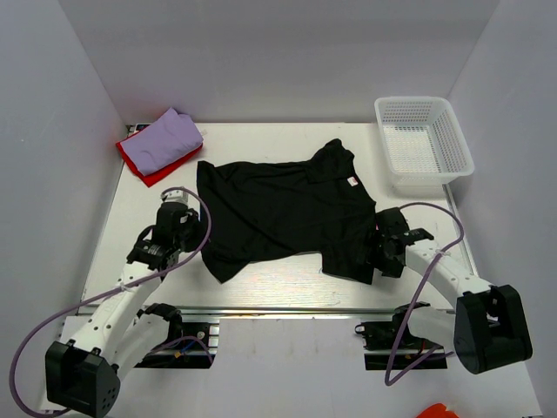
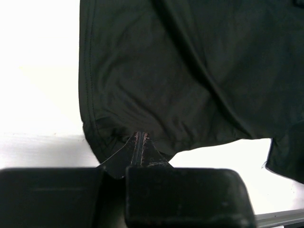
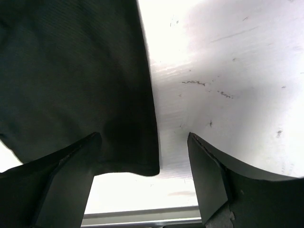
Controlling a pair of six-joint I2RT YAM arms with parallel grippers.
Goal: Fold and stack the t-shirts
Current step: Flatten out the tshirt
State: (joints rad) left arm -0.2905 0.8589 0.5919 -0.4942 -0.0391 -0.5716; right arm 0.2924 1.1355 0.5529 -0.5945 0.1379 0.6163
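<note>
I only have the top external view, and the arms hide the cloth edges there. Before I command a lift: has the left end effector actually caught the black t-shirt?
Observer: No. In the left wrist view the left end effector is shut, with nothing pinched between its fingers.
Operator: And the right side?
Observer: The right end effector is open. The shirt's corner lies in the gap, ungripped, reaching past one finger, and bare table shows beside the other.
</note>
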